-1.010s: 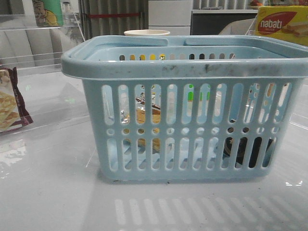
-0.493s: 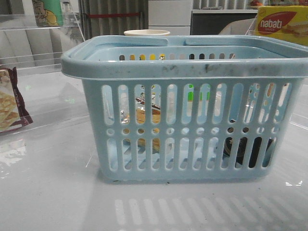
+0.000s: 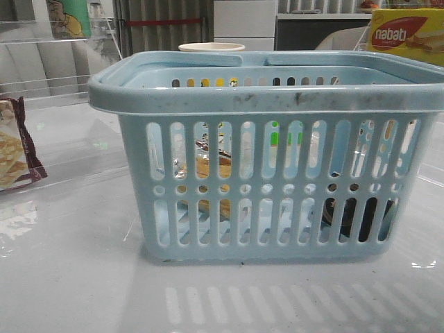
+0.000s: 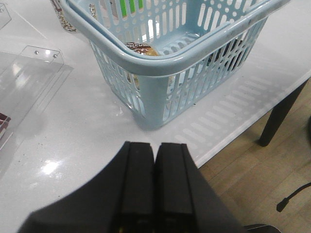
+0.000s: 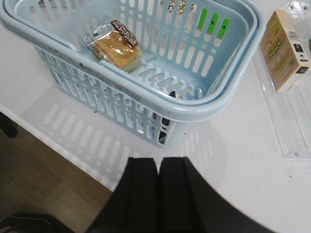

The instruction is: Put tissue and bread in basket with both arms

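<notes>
The light-blue basket point(image 3: 270, 104) stands mid-table. The bread point(image 5: 116, 46), a clear packet with a dark label, lies inside it at one end and shows through the slots in the front view point(image 3: 205, 170). The tissue point(image 3: 357, 215) is a dark pack on the basket floor at the other end, seen only through the slots. In the right wrist view it shows as a dark patch point(image 5: 165, 124). My left gripper point(image 4: 155, 145) is shut and empty, back from the basket point(image 4: 160, 53) above the table's near edge. My right gripper point(image 5: 159, 160) is likewise shut and empty, back from the basket point(image 5: 194, 109).
A maroon-edged snack packet point(image 3: 14, 146) lies at the far left. A yellow-red nabati box point(image 3: 406, 35) stands at the back right and a cup point(image 3: 211, 47) behind the basket. A tan box point(image 5: 284, 51) rests on a clear acrylic stand. The table edge and wood floor are close under both grippers.
</notes>
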Controlling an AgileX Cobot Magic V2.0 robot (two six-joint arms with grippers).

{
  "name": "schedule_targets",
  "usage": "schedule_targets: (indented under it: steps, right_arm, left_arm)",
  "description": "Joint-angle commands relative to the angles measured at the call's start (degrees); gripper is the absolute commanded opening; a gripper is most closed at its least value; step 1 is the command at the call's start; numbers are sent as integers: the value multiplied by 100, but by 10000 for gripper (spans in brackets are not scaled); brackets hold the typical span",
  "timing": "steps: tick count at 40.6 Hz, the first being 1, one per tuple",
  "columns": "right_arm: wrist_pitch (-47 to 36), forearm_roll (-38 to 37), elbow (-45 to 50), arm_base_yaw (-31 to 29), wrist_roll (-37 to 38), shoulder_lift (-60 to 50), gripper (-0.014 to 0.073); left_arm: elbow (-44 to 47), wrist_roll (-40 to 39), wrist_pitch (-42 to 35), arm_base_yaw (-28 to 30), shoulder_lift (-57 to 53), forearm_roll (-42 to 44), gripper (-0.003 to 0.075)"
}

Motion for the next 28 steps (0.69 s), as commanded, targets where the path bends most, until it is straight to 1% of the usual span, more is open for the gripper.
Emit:
schedule_targets:
  steps: [1, 16, 18, 23, 28]
  right_arm:
    - [-364, 7, -155, 8, -41, 28, 28]
    - [-364, 7, -155, 8, -41, 28, 28]
    - [-364, 7, -155, 8, -41, 28, 28]
    - [-357, 7, -155, 8, -41, 28, 28]
    - [-363, 7, -155, 8, -41, 28, 28]
  left_arm:
    - [-163, -48, -464, -37, 29, -16, 91]
    - [-163, -48, -464, -37, 29, -16, 91]
    - [-111, -48, -558, -37, -94, 36, 91]
    - [131, -48, -774, 408, -544, 65, 91]
    - [557, -48, -1137, 1220, -1237, 88, 91]
